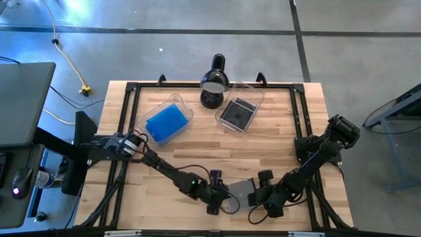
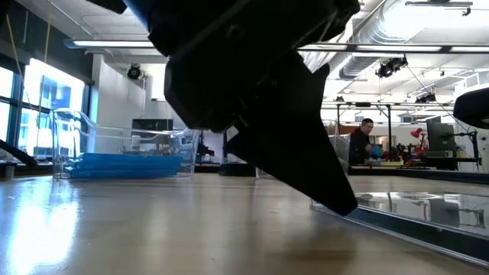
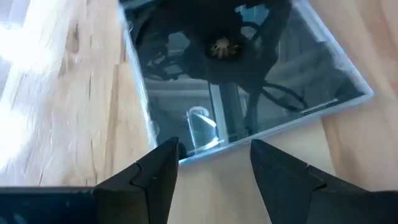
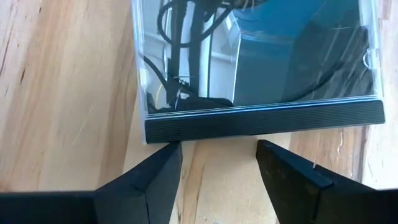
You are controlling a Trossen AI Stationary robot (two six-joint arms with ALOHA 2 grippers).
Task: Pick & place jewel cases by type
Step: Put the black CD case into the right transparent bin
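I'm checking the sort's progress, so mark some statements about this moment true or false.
1. The blue jewel cases lie in the left tub. True.
2. Both grippers are by one clear jewel case at the near edge. True.
3. The left gripper is shut on that case. False: its fingers are open, at the case's edge.
4. The right tub holds blue cases. False: it holds a dark case.
5. The right gripper is open. True.

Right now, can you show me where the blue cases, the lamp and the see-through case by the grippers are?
blue cases point(image 1: 166, 122), high view, top of the stack.
lamp point(image 1: 214, 80), high view, its black shade.
clear case point(image 3: 242, 68), left wrist view, its shiny cover.
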